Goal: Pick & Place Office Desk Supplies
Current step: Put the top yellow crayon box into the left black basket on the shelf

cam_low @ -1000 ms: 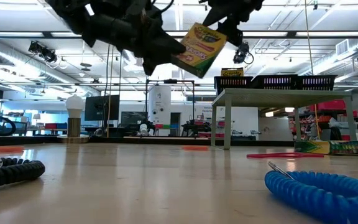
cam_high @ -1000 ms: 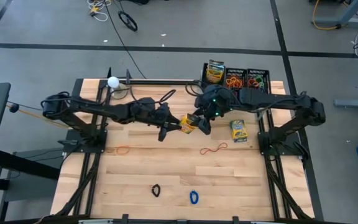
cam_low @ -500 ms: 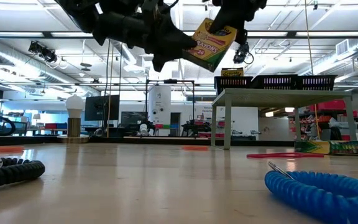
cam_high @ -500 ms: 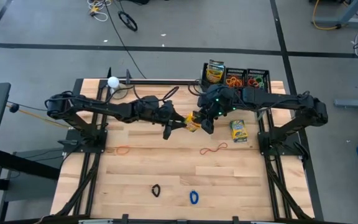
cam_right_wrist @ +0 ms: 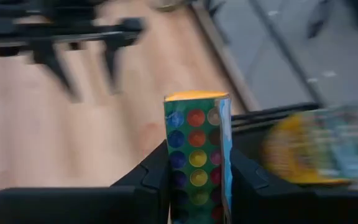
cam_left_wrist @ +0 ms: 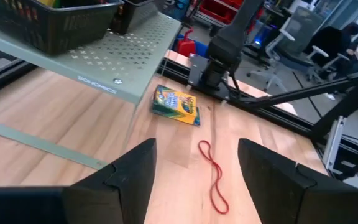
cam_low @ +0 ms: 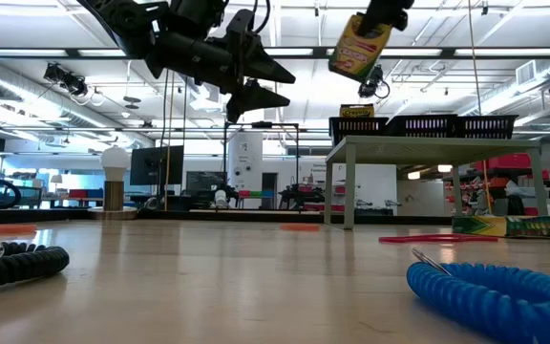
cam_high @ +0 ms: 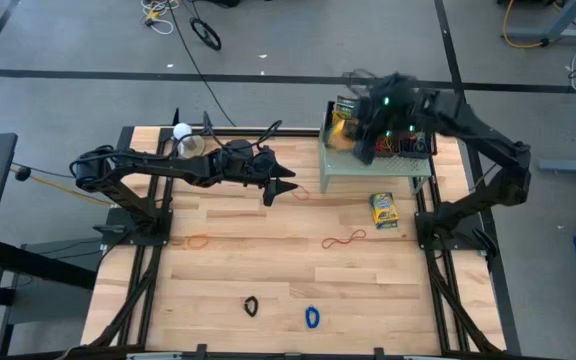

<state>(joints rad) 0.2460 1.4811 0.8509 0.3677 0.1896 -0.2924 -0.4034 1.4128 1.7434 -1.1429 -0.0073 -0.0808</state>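
1. The handover is done — the crayon box (cam_right_wrist: 196, 155), which half a second ago hung between both grippers over the middle of the table, is now clamped only in the right gripper (cam_right_wrist: 194, 180), its fingers pressed on the box's 2 sides.
2. The right gripper has swung away to the far right and holds the box (cam_low: 360, 46) high above the pale green shelf (cam_high: 368, 168), near the black mesh trays (cam_high: 396, 128) and another crayon box (cam_high: 345, 112) standing there.
3. The left gripper (cam_high: 283, 187) has let go and stays over the table's middle, its fingers (cam_left_wrist: 132, 171) spread apart with nothing between them.
4. In my judgement the box is about to be set into or beside a tray — the placing step of this 1 item.
5. Still to collect: a second loose crayon box (cam_high: 383, 209) on the table in front of the shelf, a red band (cam_high: 343, 239), two orange bands (cam_high: 198, 240), a black band (cam_high: 251, 305) and a blue band (cam_high: 312, 317).
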